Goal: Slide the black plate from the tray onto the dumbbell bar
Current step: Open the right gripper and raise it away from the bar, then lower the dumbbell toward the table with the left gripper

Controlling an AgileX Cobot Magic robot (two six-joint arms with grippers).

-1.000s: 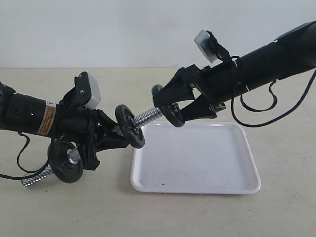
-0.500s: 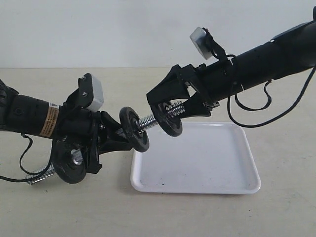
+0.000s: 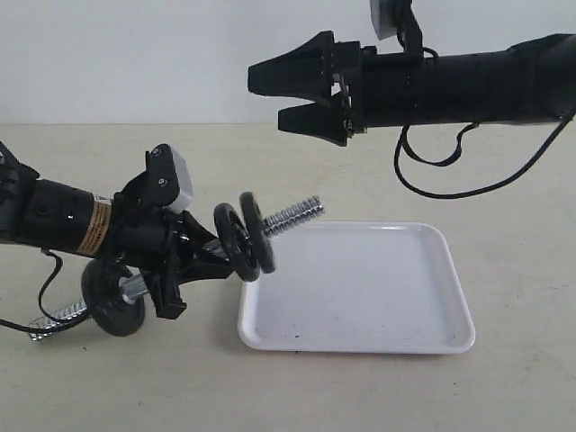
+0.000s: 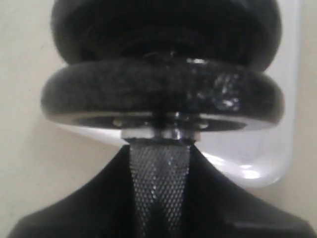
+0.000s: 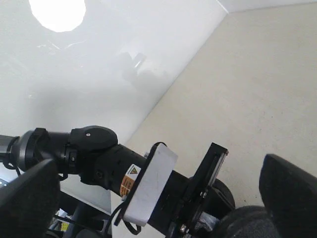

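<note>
The dumbbell bar (image 3: 295, 216) is tilted, its knurled middle (image 4: 159, 183) clamped in my left gripper (image 3: 184, 261), which is shut on it. The black plate (image 3: 258, 232) sits threaded on the bar's raised end, close against a second black disc (image 3: 227, 243); bare thread sticks out beyond it over the tray (image 3: 360, 297). Another disc (image 3: 112, 299) sits near the bar's low end. My right gripper (image 3: 267, 96) hovers high above the bar, open and empty. In the left wrist view the near disc (image 4: 163, 96) fills the frame, the far one (image 4: 163, 25) behind it.
The white tray holds nothing but a few dark specks. The right wrist view looks down past its fingers (image 5: 292, 193) at the left arm (image 5: 94, 153) and its white camera (image 5: 148, 183). A cable (image 3: 441, 171) loops under the right arm.
The right gripper let go of the black plate on the thread and rose up away from the bar. The plate now lies against the inner disc, and the left arm has lowered slightly.
</note>
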